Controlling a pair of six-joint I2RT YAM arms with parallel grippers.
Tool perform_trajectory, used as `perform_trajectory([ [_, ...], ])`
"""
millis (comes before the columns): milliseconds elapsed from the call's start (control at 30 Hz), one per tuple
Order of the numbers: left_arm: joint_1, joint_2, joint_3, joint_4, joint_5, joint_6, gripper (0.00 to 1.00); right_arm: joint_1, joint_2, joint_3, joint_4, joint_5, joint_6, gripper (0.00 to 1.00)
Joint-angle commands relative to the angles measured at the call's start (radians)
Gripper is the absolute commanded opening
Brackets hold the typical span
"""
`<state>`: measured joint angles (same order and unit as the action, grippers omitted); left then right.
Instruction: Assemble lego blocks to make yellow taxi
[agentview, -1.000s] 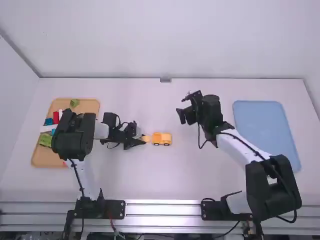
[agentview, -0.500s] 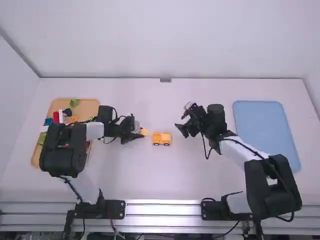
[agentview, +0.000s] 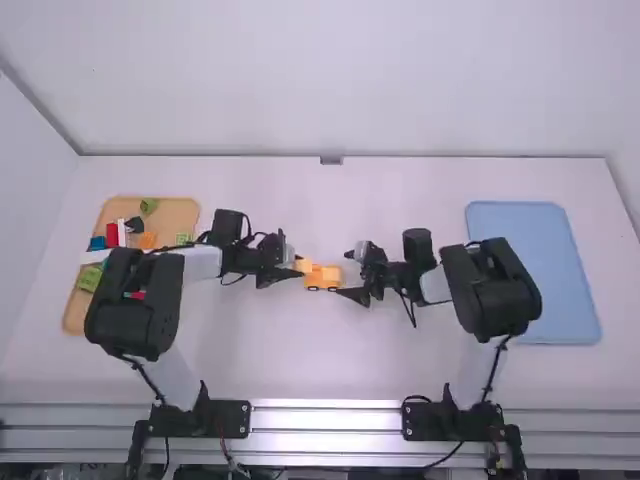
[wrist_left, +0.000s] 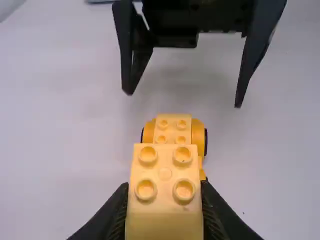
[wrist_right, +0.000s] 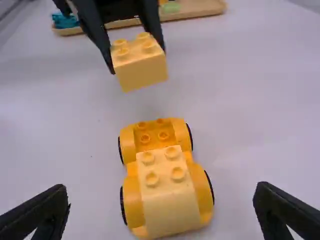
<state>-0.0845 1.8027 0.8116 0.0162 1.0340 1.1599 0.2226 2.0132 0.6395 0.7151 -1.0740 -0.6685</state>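
Left gripper (wrist_left: 164, 210) pinches yellow block (wrist_left: 165, 172); right gripper (wrist_right: 161, 192) spread. Crooked lowering (missing the studs (wrist_right: 145, 138)) could tip the car (wrist_right: 172, 200).

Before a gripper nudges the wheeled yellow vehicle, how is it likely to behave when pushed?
The vehicle probably rolls lengthwise, given black wheels along both sides. It looks unlikely to tip, with its low body. Its studded shape suggests stiff plastic that should hardly flex.
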Motion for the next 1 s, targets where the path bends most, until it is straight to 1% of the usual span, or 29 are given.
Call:
perform_trajectory([
  [0, -0.015, -0.002, -0.001, -0.002, -0.003, -0.051, 0.09, 0.001, 0.054, 0.058, 0.003, -0.114, -0.1, 0.99],
  [67, -0.023, 0.0, -0.001, -0.002, -0.009, -0.056, 0.09, 0.001, 0.093, 0.085, 0.003, -0.12, -0.119, 0.99],
  [233, -0.021, 0.001, -0.001, -0.012, -0.019, -0.057, 0.08, 0.001, 0.144, 0.115, 0.003, -0.119, -0.131, 0.98],
  [333, -0.029, 0.015, -0.001, 0.021, -0.028, -0.088, 0.07, 0.001, 0.175, 0.125, 0.002, -0.128, -0.171, 0.99],
  [367, -0.027, 0.029, -0.001, 0.051, -0.03, -0.127, 0.07, 0.003, 0.185, 0.13, -0.008, -0.134, -0.182, 0.99],
  [533, -0.043, 0.058, -0.001, 0.075, -0.03, -0.15, 0.02, 0.043, 0.194, 0.163, -0.074, -0.095, -0.217, 0.99],
  [633, -0.057, 0.06, -0.001, 0.076, -0.033, -0.15, 0.02, 0.071, 0.194, 0.184, -0.095, -0.046, -0.219, 0.99],
  [800, -0.093, 0.06, -0.001, 0.072, -0.098, -0.15, 0.02, 0.11, 0.194, 0.218, -0.17, 0.06, -0.219, 0.99],
  [967, -0.093, 0.06, -0.001, 0.076, -0.112, -0.149, 0.02, 0.118, 0.194, 0.228, -0.204, 0.059, -0.238, 0.99],
])
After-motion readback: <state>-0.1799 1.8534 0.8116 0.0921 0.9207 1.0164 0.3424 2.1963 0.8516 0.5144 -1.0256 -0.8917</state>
